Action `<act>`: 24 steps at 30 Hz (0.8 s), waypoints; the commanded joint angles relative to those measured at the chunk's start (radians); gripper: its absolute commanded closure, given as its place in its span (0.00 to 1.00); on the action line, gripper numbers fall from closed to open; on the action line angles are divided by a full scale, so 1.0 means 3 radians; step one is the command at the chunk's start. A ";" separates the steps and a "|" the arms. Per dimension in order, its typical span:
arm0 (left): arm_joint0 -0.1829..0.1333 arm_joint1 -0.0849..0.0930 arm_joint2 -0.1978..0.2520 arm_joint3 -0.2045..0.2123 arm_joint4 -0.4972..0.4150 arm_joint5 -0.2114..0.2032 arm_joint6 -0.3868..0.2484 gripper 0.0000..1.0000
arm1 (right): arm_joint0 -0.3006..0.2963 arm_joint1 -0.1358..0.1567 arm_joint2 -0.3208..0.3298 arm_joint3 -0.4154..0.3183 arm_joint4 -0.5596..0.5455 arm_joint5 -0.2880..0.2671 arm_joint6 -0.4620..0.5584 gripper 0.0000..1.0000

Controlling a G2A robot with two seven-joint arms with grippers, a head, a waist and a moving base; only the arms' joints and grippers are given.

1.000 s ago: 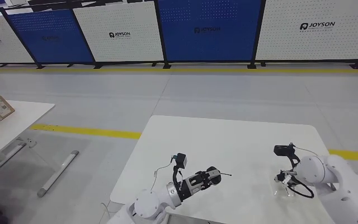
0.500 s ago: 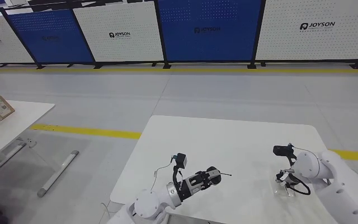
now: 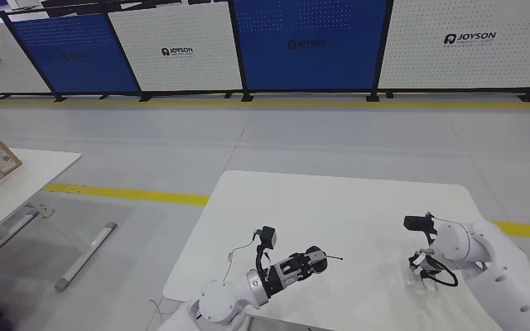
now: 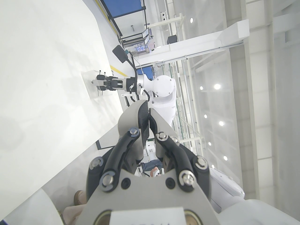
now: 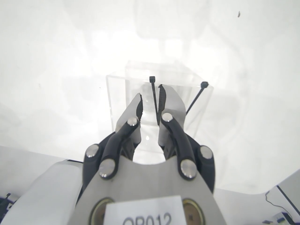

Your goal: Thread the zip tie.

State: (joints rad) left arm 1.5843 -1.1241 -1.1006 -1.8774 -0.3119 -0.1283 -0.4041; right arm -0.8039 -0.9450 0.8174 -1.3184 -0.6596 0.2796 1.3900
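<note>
My right gripper (image 5: 150, 91) hangs open over the clear box (image 5: 110, 99); one upright zip tie (image 5: 154, 101) stands between its fingers (image 5: 174, 104), long axis along them. Left gripper (image 3: 316, 258), well apart, is closed on a thin black strip (image 3: 334, 258).

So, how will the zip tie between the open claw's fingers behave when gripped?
Probably it bends: the zip tie is thin and long, so it likely flexes. It looks light, standing loose in the clear box; the open right claw may push it aside.
</note>
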 commanded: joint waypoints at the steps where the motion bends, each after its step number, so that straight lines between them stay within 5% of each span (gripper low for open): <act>1: 0.0000 0.0000 0.0000 0.0000 0.0000 0.0000 0.0000 1.00 | 0.0013 0.0002 -0.0015 0.0011 0.0013 0.0008 0.0000 1.00; 15: 0.0000 0.0000 0.0000 0.0000 0.0000 0.0000 0.0000 1.00 | -0.0019 0.0053 -0.0014 -0.0091 0.0043 0.0088 0.0000 1.00; 24: 0.0000 0.0000 0.0000 0.0000 0.0000 0.0000 0.0000 1.00 | -0.0519 0.0239 0.0529 -0.0681 -0.0011 0.0193 -0.0169 1.00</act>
State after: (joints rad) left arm 1.5843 -1.1241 -1.1006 -1.8774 -0.3119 -0.1283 -0.4041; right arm -0.9306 -0.8818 0.9445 -1.4921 -0.6658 0.3375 1.3537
